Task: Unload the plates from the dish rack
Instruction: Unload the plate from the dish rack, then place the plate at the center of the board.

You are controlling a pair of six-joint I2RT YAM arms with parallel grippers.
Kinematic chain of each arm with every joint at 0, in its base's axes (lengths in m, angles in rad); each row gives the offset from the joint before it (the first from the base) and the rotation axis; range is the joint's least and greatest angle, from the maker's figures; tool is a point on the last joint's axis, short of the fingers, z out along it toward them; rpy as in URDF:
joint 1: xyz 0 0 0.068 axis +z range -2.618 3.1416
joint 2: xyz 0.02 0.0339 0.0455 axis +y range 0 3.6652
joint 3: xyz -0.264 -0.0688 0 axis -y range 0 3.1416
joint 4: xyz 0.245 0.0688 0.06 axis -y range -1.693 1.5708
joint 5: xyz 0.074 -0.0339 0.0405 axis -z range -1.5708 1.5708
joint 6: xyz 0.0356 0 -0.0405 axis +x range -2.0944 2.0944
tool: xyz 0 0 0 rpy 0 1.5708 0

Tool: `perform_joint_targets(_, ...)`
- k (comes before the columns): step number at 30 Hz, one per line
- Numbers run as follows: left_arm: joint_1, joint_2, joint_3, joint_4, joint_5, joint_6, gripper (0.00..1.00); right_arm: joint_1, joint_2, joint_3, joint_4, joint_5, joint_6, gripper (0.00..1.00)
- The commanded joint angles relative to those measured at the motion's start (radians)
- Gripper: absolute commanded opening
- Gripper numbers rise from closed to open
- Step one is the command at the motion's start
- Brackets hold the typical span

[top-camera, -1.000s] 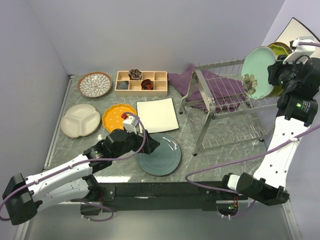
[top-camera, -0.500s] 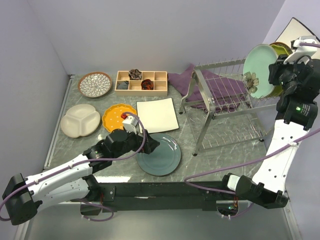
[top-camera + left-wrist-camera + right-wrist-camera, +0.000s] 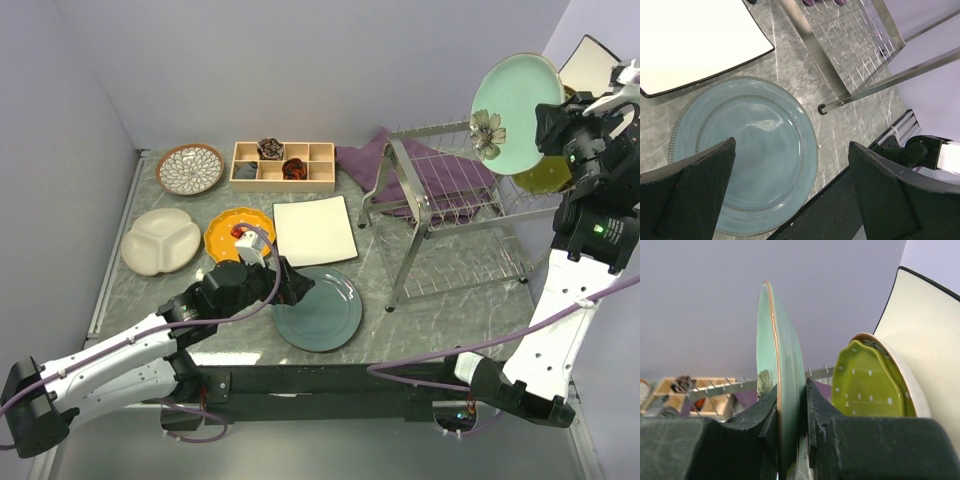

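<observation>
**Inspector A:** What do we record on the left of the table (image 3: 372, 268)?

**Inspector B:** We note four plates lying flat. The petal-patterned plate (image 3: 190, 168) is at the back and the cream divided plate (image 3: 160, 241) is nearer. The orange scalloped plate (image 3: 232, 232) is beside that, then comes a white square plate (image 3: 315, 228). The wooden tray (image 3: 283, 163) sits behind them.

**A:** And the left gripper (image 3: 792, 145)?

**B:** Its jaws are spread wide and hold nothing. It hovers over the teal plate (image 3: 747, 155), which lies flat just in front of the white square.

**A:** The dish rack (image 3: 450, 215)?

**B:** It stands right of centre, with a purple cloth (image 3: 440, 175) showing through its wires at the back.

**A:** The right end?

**B:** We find the right gripper (image 3: 790, 412) clamped on the right edge of the pale green floral plate (image 3: 782, 365), one finger on each face. The plate stands on edge, high over the rack's right end (whether its rim clears the tines, we cannot tell). Just beside it the yellow-green plate (image 3: 867, 385) stands upright. Beyond that is a second white square plate (image 3: 932, 340), also on edge.
</observation>
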Motion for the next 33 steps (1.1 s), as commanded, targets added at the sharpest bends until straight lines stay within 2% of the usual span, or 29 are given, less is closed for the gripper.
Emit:
perform_joint_targets(1,-0.003,-0.034,0.047,-0.027,-0.026,-0.023,0.99,0.010,-0.046,0.071,0.206,0.087,0.203,0.00)
perform_joint_targets(6,-0.003,-0.061,0.118,-0.085,-0.011,-0.014,0.99,0.027,-0.068,0.030,0.313,0.046,0.453,0.00)
perform_joint_targets(12,-0.002,-0.155,0.174,-0.122,0.012,-0.029,0.99,0.081,-0.086,-0.009,0.486,-0.146,0.718,0.00)
perform_joint_targets(14,-0.002,-0.190,0.205,-0.141,0.014,-0.034,0.99,0.150,-0.083,-0.013,0.549,-0.198,0.762,0.00)
perform_joint_targets(20,-0.002,-0.313,0.309,-0.231,0.021,-0.029,0.99,0.451,-0.074,-0.039,0.511,-0.226,0.730,0.00)
perform_joint_targets(25,-0.003,-0.445,0.348,-0.236,0.029,-0.040,0.99,0.599,-0.114,-0.137,0.546,-0.243,0.727,0.00)
perform_joint_targets(30,-0.002,-0.486,0.325,-0.141,0.073,-0.018,0.99,0.758,-0.150,-0.280,0.612,-0.289,0.722,0.00)
perform_joint_targets(33,-0.002,-0.471,0.291,-0.038,0.158,-0.027,0.99,0.852,-0.169,-0.340,0.609,-0.275,0.692,0.00)
